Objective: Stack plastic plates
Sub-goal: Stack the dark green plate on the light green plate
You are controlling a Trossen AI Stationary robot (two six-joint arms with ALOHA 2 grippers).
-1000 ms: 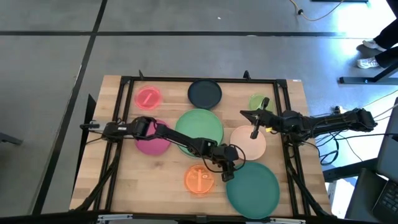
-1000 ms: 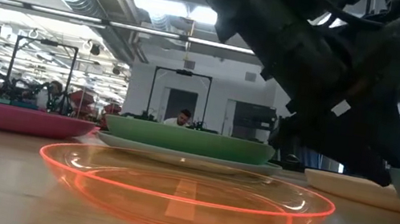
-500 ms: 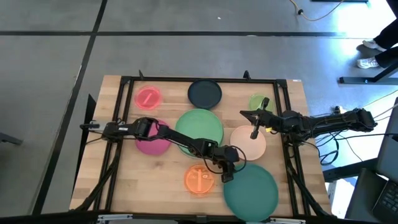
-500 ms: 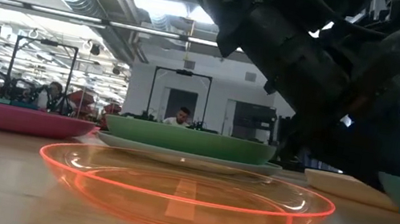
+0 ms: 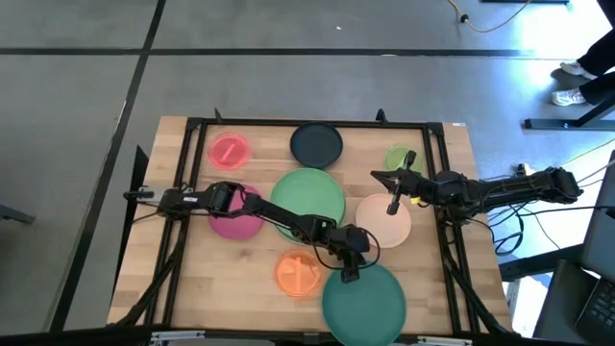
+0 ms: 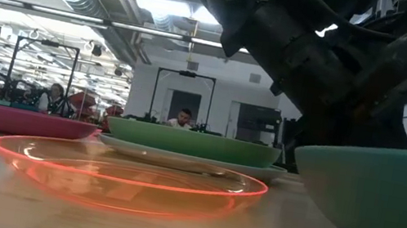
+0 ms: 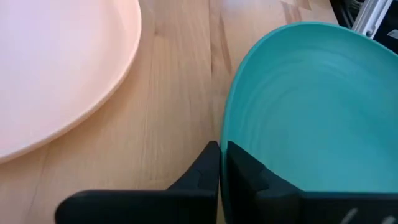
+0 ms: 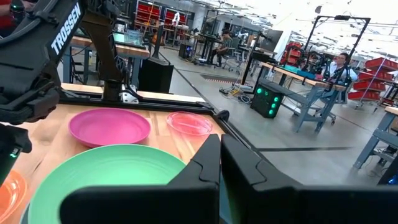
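Observation:
My left gripper [image 5: 347, 270] is shut on the big teal plate [image 5: 363, 304] at the table's near edge, right of the clear orange plate [image 5: 296, 275]. My right gripper [image 5: 393, 206] hangs shut and empty over the peach plate [image 5: 382, 223]. A large light green plate [image 5: 309, 196] rests on a paler plate at the centre. The magenta plate [image 5: 235, 219], small pink plate [image 5: 229, 151], dark navy plate [image 5: 316, 144] and small light green plate [image 5: 401, 159] lie flat on the wood. My left gripper pinches the teal plate's far rim [image 7: 225, 138], one finger inside the plate and one outside. The fingers come from above and from the far left, slanting down. The plate looks tilted, with its held edge up; whether its near part rests on the table does not show.
A black frame [image 5: 317, 123] runs around the table top. The teal plate fills the right of the low view [image 6: 378, 209], and its near edge reaches the table's near edge. Bare wood [image 5: 221, 279] lies left of the orange plate. People sit at benches in the room behind.
My left gripper has shut on the teal plate's rim. The teal plate has slid toward the table's left and near edge. The orange plate has slid a little toward the left.

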